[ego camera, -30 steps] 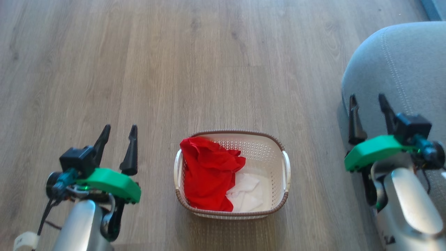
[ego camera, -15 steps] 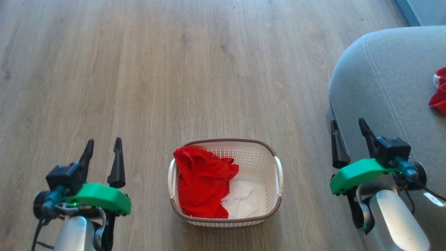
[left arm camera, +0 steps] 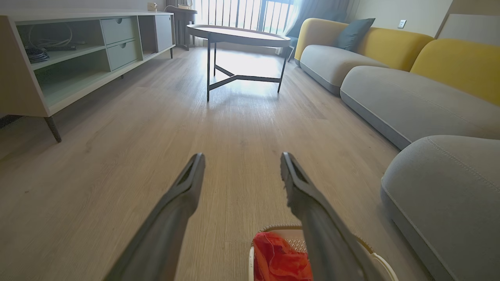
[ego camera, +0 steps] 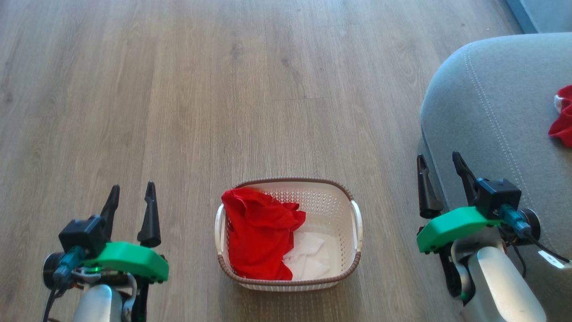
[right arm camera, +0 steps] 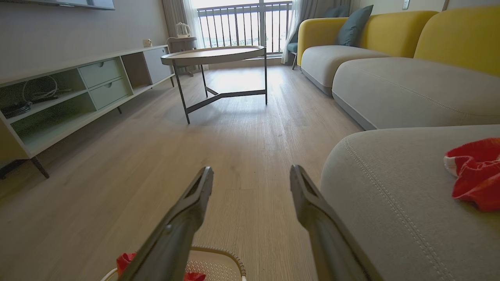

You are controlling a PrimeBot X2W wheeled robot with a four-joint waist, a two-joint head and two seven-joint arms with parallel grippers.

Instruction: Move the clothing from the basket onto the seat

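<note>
While one red garment [ego camera: 562,117] lies on the seat [ego camera: 491,98], a red heap [ego camera: 259,237] and white cloth [ego camera: 308,258] wait in the basket [ego camera: 286,181], my left end effector [ego camera: 133,187] and right end effector [ego camera: 438,156] wide, empty.

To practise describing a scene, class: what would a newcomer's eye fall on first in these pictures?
Bright red clothing is heaped in the left side of the cream basket on the wooden floor, a white cloth beside it, between the open left gripper and right gripper. Another red garment lies on the grey seat at the right.
</note>
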